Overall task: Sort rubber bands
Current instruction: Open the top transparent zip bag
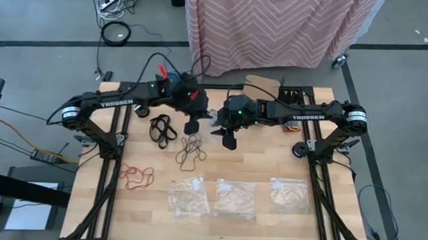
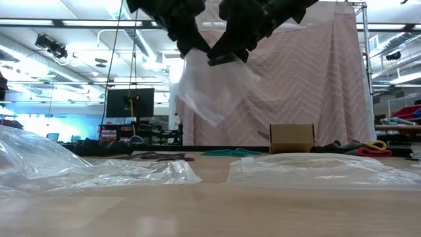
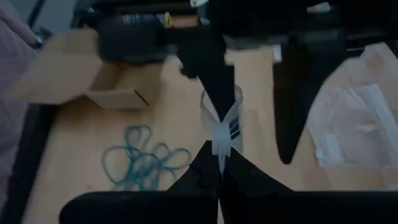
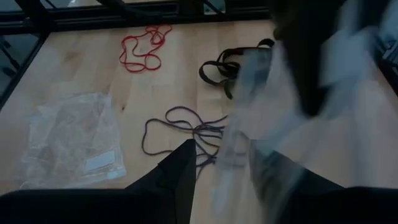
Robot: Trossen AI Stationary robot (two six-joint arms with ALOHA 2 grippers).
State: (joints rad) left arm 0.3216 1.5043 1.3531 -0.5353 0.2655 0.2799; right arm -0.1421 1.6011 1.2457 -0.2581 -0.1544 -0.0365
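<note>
Four clusters of rubber bands lie on the table, one of each colour. The red bands (image 1: 136,176) sit near the left edge, toward the front. The black bands (image 1: 162,127) lie left of centre, a bunch running front to back. The brown bands (image 1: 191,151) are just right of them and a little nearer the front, a loose tangle also stretched front to back. The teal bands (image 3: 145,163) show in the left wrist view, on bare wood beside an open cardboard box (image 1: 262,87) at the back edge; what the box holds cannot be seen.

Three clear bags lie flat in a row along the front edge: left bag (image 1: 187,198), middle bag (image 1: 236,199), right bag (image 1: 289,195). No bands can be made out inside any of them.

Above the table's middle, a fourth bag (image 2: 212,85) hangs in the air between the two grippers. The left gripper (image 3: 219,158) is closed, pinching the bag's edge strip between its fingertips. The right gripper (image 1: 226,133) is right beside it, one finger (image 4: 175,174) outside the bag and the other behind the film, jaws parted on the bag's mouth. The bag droops toward the table, clear of the wood.
</note>
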